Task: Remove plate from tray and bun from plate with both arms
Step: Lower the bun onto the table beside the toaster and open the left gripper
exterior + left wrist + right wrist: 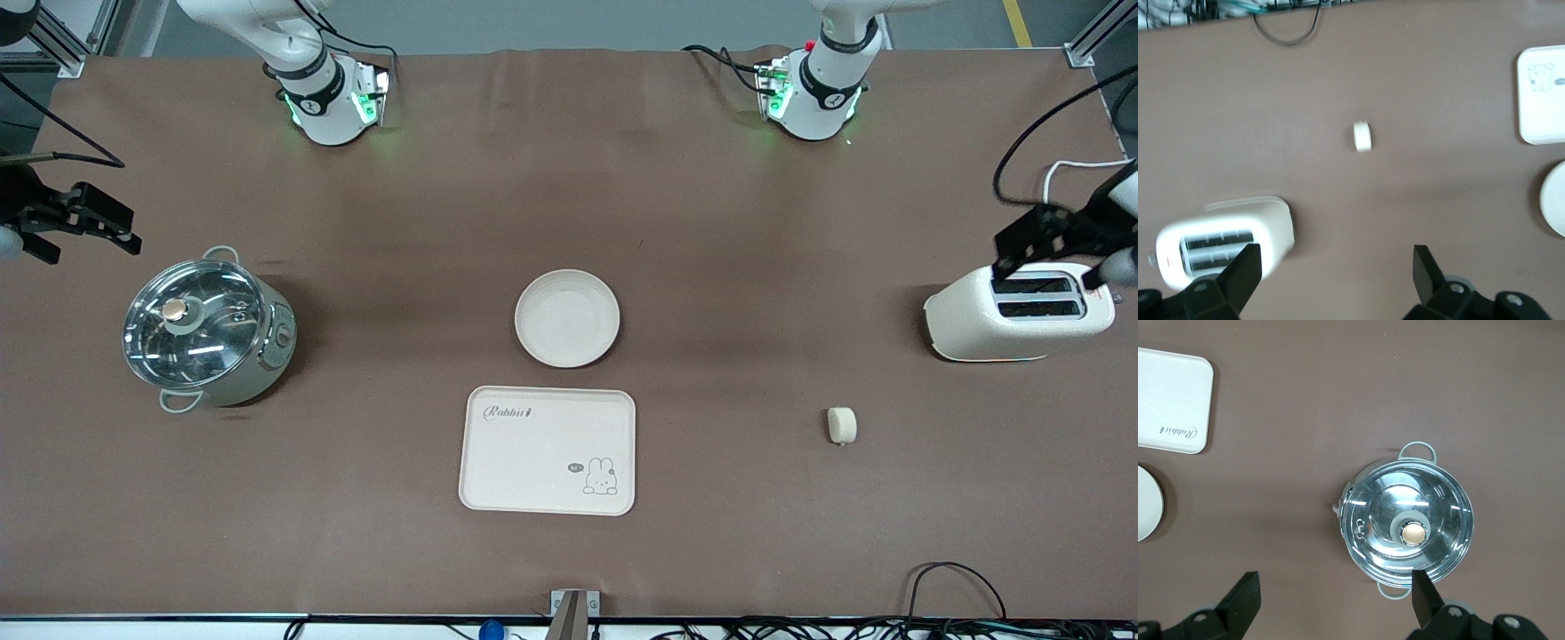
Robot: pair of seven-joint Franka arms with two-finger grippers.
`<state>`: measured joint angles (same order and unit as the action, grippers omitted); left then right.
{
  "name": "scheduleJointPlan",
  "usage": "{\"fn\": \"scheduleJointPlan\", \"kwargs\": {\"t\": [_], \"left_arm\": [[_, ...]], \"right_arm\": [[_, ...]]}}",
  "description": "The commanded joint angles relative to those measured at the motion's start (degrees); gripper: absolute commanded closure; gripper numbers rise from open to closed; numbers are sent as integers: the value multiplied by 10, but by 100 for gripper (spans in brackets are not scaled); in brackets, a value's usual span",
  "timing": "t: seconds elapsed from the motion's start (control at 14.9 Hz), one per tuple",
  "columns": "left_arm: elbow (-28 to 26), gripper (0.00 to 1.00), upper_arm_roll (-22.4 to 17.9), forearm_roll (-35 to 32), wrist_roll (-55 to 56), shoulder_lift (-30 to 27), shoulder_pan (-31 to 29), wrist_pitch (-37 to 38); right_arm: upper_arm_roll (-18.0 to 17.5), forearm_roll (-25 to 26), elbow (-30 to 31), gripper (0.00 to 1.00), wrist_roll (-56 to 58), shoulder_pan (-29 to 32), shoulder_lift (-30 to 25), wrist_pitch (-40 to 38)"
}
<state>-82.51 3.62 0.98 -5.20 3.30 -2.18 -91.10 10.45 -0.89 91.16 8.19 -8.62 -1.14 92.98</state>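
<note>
Apart already, the stiff plate [567,318], bare tray [548,451] and soft, light bun [841,425] need no hold; left gripper [1049,253] and right gripper [84,233] hang wide.

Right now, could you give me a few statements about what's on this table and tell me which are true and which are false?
1. The plate sits on the tray. False: it lies on the bare table, apart from the tray and farther from the front camera.
2. The bun lies on the table toward the left arm's end, with nothing holding it. True.
3. The left gripper is clamped on the bun. False: it is open and empty, over the toaster.
4. The right gripper is open, up above the table beside the lidded pot. True.
5. The tray has nothing on it. True.
</note>
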Motion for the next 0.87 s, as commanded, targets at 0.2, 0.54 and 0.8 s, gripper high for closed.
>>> {"fn": "scheduleJointPlan", "kwargs": {"t": [0.2, 0.54, 0.8], "left_arm": [[-110, 0, -37, 6, 68, -93, 58, 0], [-109, 0, -13, -20, 78, -87, 54, -7], [-63, 0, -9, -27, 83, -58, 53, -5]], "right_arm": [[-2, 1, -10, 0, -7, 4, 2, -6], [0, 1, -14, 0, -5, 4, 2, -8], [0, 1, -14, 0, -4, 5, 2, -6]]}}
